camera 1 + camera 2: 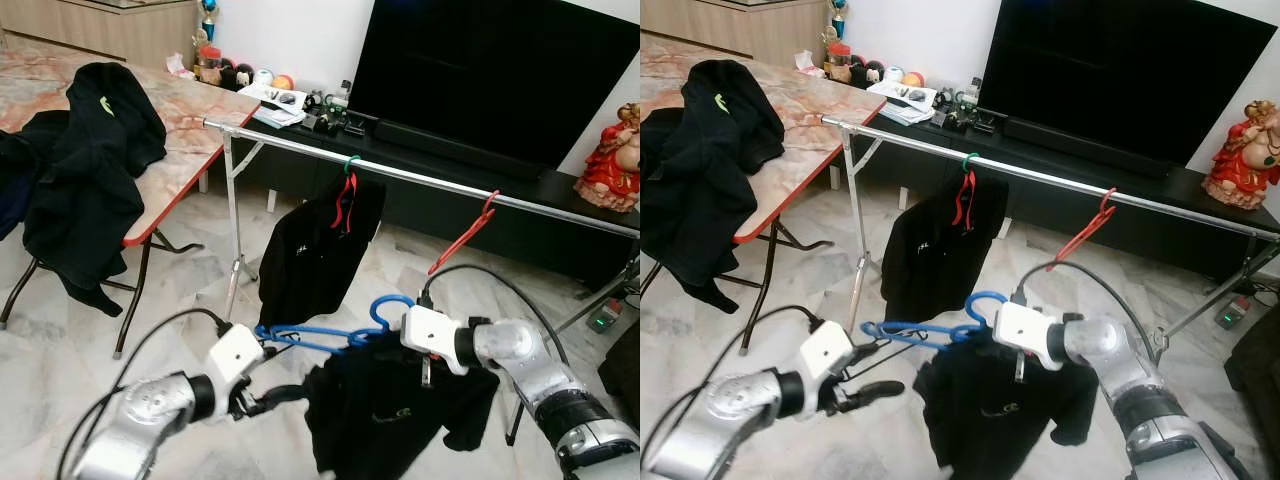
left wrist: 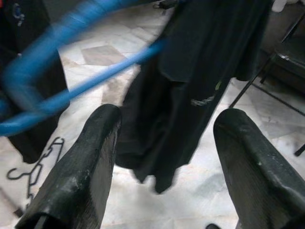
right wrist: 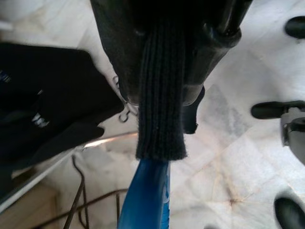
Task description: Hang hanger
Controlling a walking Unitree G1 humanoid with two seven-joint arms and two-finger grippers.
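A blue hanger [image 1: 320, 338] carries a black garment [image 1: 390, 410] that droops toward the floor. My right gripper [image 3: 162, 95] is shut on the hanger's neck, with the garment's ribbed collar pinched between its fingers, just below the blue hook [image 1: 390, 305]. My left gripper [image 1: 275, 372] stands open by the hanger's left end, and the blue bar [image 2: 71, 90] passes just beyond its fingers [image 2: 90, 157]. The silver rail [image 1: 430, 180] runs above and behind. On it hang a black shirt [image 1: 315, 250] on a red hanger and an empty red hanger [image 1: 465, 235].
A folding table [image 1: 190, 120] at left holds a heap of black clothes [image 1: 90, 170]. Behind the rail stand a large TV [image 1: 490, 70] on a low black unit and a red figurine [image 1: 612, 155]. Loose wire hangers [image 2: 33, 171] lie on the marble floor.
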